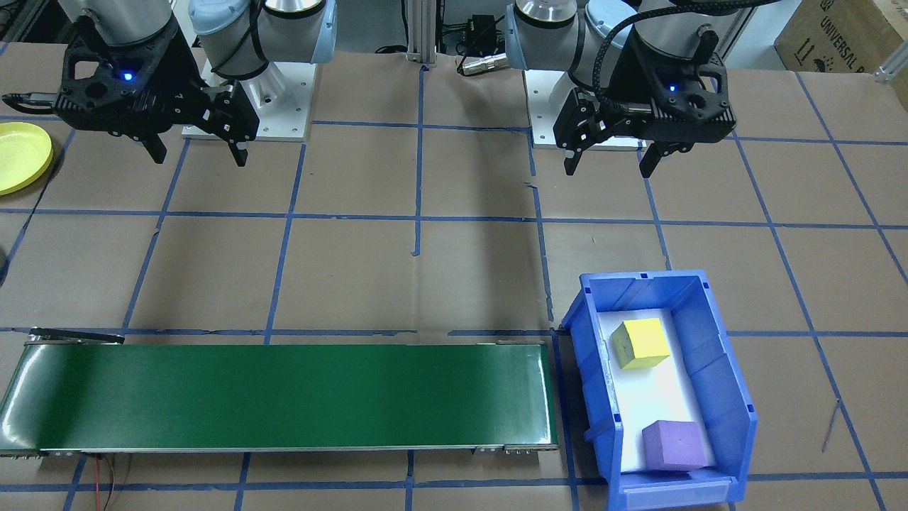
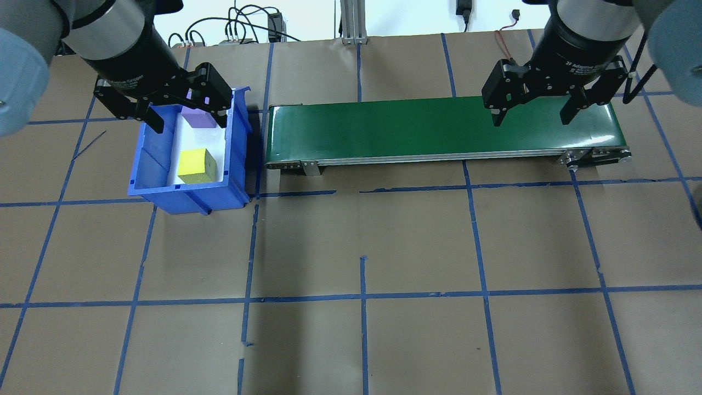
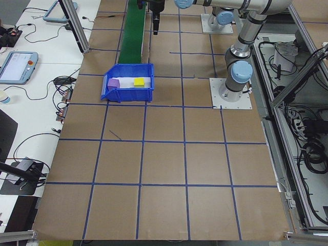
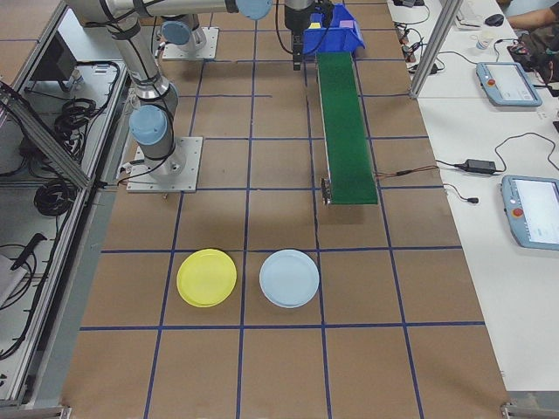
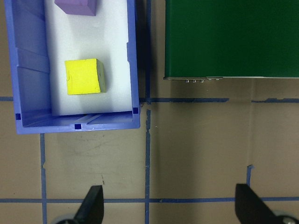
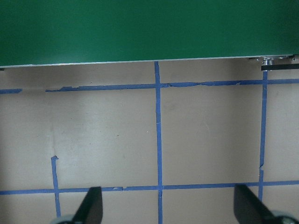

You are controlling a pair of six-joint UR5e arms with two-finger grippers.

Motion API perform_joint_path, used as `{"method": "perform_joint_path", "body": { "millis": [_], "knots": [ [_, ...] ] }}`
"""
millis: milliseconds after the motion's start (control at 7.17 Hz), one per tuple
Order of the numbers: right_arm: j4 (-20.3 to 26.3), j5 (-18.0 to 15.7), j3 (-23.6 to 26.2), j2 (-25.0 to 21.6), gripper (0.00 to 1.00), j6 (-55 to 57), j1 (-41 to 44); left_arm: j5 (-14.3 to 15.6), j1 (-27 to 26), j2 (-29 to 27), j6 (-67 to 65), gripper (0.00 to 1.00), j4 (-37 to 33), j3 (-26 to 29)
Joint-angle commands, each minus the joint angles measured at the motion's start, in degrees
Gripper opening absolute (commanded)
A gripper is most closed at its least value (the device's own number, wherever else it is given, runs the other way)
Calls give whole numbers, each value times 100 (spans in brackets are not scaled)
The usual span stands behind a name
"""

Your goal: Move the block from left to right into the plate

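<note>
The left gripper (image 2: 183, 116) hangs in the air with its two fingers spread wide and nothing between them. In the overhead view it overlaps the far part of the blue bin (image 2: 152, 164); the front view shows it well back from the bin, closer to the robot's base. The right gripper (image 2: 533, 113) is likewise wide open and empty, raised near the far right end of the green conveyor belt (image 2: 428, 129).

Two blocks lie in the bin on its white floor, apart from each other: a yellow block (image 1: 641, 343) at the end closer to the robot and a purple block (image 1: 674, 445) at the other end. Neither touches a gripper. The bin stands just beside the left end of the belt, which has nothing on it.

The yellow plate (image 4: 207, 278) rests flat on the brown paper table (image 2: 351, 247) far to the robot's right, well apart from the belt's end. A pale blue plate (image 4: 289, 278) sits just beside it. Blue tape lines divide the table into squares
</note>
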Motion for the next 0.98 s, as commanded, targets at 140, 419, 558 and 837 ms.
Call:
{"method": "perform_joint_path", "body": {
  "millis": [140,419,558,837],
  "knots": [
    [109,9,28,-37,100,49,9,31,-2,54,-1,100,-20,-38],
    [101,9,46,-37,100,49,9,65,51,98,34,100,-20,23],
    [100,9,54,-37,100,49,9,48,234,-24,78,100,120,-3],
    [92,18,63,-28,100,49,9,-4,742,-1021,148,100,918,31]
  ]
}}
